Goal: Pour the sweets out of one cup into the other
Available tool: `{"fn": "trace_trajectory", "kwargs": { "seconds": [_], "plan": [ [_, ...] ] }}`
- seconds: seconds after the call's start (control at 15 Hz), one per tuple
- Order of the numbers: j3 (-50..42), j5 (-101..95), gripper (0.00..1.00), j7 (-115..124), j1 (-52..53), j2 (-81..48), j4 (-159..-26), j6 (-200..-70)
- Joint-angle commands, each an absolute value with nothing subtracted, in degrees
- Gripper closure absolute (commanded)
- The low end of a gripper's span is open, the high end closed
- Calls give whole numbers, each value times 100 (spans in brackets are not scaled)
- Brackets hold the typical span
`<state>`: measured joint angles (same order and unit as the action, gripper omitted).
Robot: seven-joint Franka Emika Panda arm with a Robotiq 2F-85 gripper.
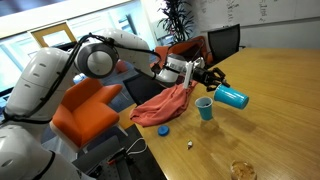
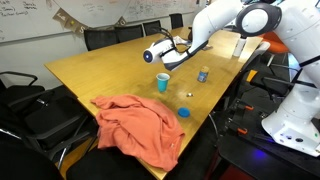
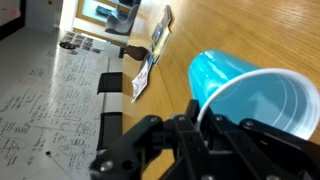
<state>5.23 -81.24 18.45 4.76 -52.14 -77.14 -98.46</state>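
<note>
In the wrist view the light-blue plastic cup (image 3: 262, 95) fills the right side. It is tipped roughly onto its side, and the part of its inside that shows looks bare. The black gripper (image 1: 213, 82) is narrowed onto this cup's wall, with both fingers (image 3: 205, 125) pressed against it.

A cup like this is probably very light, thin-walled and smooth. A hard squeeze would likely buckle it, and a loose one could let it turn in the jaws. Mid-wall, rather than at the rim as it is held now, looks the best place to grip, because the rim flexes most.

In an exterior view the held cup hangs above the wooden table (image 1: 280, 120), just beside and higher than the second, teal plastic cup (image 1: 204, 108). That one stands upright and apart from the gripper. Being light, it would likely tip at a nudge.

Nearby on the table lie 1 small pale piece (image 1: 190, 146), which may be a sweet, and a small blue round lid (image 1: 163, 128). Farther off, a coral-red cloth (image 1: 160, 105) lies crumpled at the table's edge.
</note>
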Motion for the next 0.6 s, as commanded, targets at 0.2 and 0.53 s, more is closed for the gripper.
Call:
{"fn": "trace_trajectory", "kwargs": {
  "seconds": [0.2, 0.53],
  "plan": [
    [497, -6725, 99, 2254, -51, -4365, -8600, -11348],
    [319, -5558, 99, 2602, -252, -4017, -9127, -12597]
  ]
}}
